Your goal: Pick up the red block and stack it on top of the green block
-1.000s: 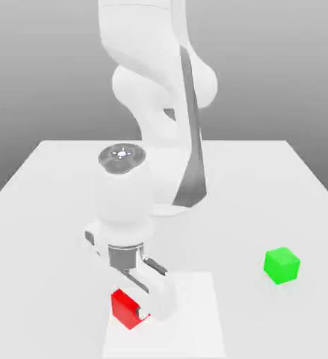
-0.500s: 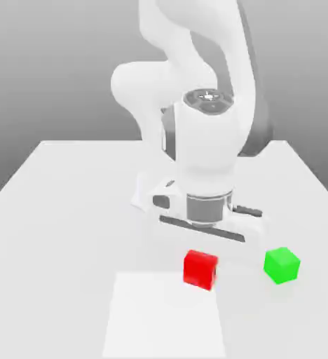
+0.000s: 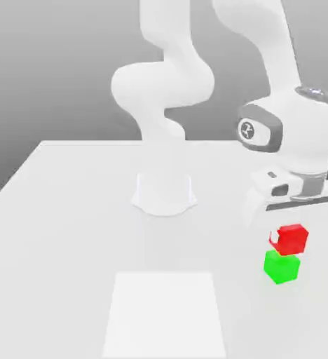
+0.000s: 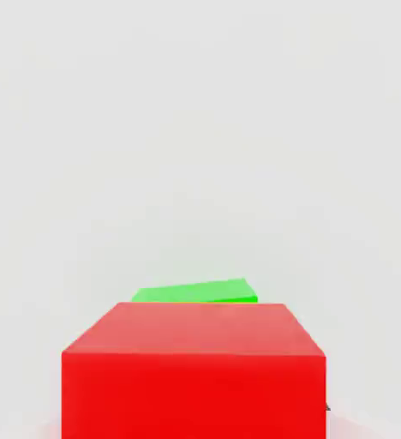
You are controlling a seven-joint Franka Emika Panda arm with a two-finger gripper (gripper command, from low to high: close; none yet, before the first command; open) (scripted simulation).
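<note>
Reaching out to the exterior view's right, wrist pointed straight down over the table. Gripper clamped on the red block, held just above the green block.

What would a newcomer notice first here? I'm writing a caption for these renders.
The small bright red cube stands out, gripped by the end effector just above the small bright green cube at the exterior view's right. Next comes the big white arm rising from the pale table.
</note>
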